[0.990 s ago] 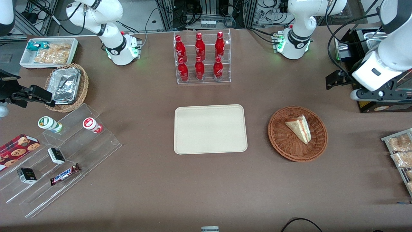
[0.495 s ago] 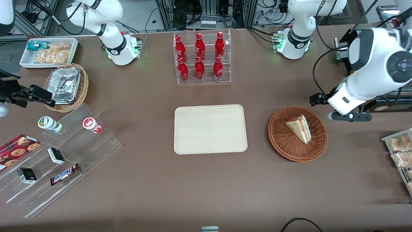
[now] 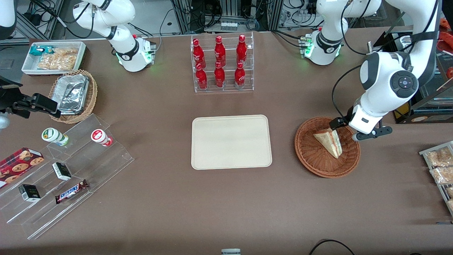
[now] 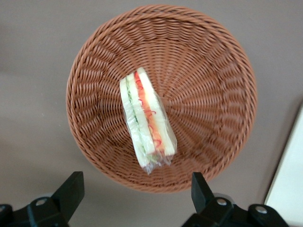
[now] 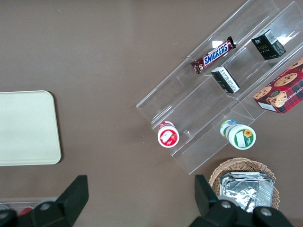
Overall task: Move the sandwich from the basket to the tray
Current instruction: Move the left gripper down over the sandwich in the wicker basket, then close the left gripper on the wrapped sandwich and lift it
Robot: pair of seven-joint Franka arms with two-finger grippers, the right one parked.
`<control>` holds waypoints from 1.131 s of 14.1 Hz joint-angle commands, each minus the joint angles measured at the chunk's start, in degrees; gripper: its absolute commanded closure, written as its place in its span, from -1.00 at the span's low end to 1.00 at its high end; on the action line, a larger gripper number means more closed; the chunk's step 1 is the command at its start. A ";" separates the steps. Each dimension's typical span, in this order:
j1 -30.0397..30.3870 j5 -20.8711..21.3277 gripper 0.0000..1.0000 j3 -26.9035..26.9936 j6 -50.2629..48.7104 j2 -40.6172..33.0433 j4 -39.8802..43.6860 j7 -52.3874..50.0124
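One sandwich (image 3: 329,141) is seen lying in one reddish-brown basket (image 3: 311,161), and one beige tray (image 3: 231,141) is set on the worktop (image 3: 226,205) beside it, toward the parked arm's end. Six red bottles (image 3: 219,60) are held in a clear rack (image 3: 223,88) farther from the front camera. In the left wrist view the sandwich's red and green filling is shown. The gripper (image 4: 137,187) is held over the basket's rim, its fingers (image 4: 71,191) spread wide, nothing being gripped or touched.
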 commanded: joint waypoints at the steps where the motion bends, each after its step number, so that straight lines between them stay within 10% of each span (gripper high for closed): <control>1: -0.60 -0.19 -1.00 0.31 3.77 1.55 -1.05 -10.38; 12: -0.86 -0.28 -0.99 0.13 14.94 11.66 -2.54 -24.73; 16: -0.95 -0.19 0.39 0.13 14.07 12.20 -2.54 -27.64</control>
